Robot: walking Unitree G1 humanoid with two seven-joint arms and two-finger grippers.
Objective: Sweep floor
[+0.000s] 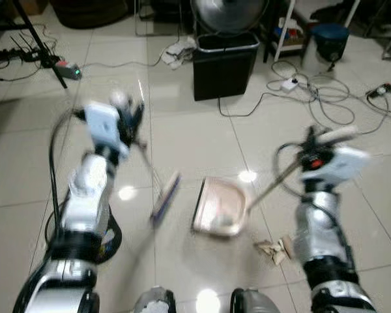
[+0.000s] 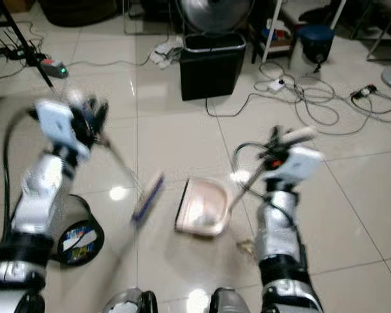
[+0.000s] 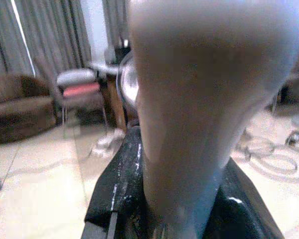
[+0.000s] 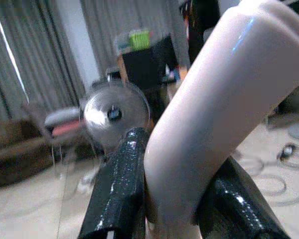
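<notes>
The scraps of debris (image 1: 274, 250) are lying on the tiles just at the four o'clock corner of the pink dustpan (image 1: 219, 207), touching nothing, and I am judging them to be the thing I am meant to gather. My right gripper (image 4: 172, 199) is clamping its two black fingers on the dustpan's pale handle, and my left gripper (image 3: 177, 199) is gripping the broom handle the same way, with the broom head (image 1: 164, 197) hanging blurred just at the pan's nine o'clock. To sweep well, I am thinking the broom has to come round to the far side of the scraps and push them toward the pan's mouth, while I am keeping the pan's lip flat on the floor. At twelve o'clock a black bin (image 1: 225, 64) is standing with a fan behind it, and loose cables (image 1: 313, 98) are trailing at one to two o'clock. A dark round container with colourful things in it is sitting by my left arm, crowding a wide stroke.
</notes>
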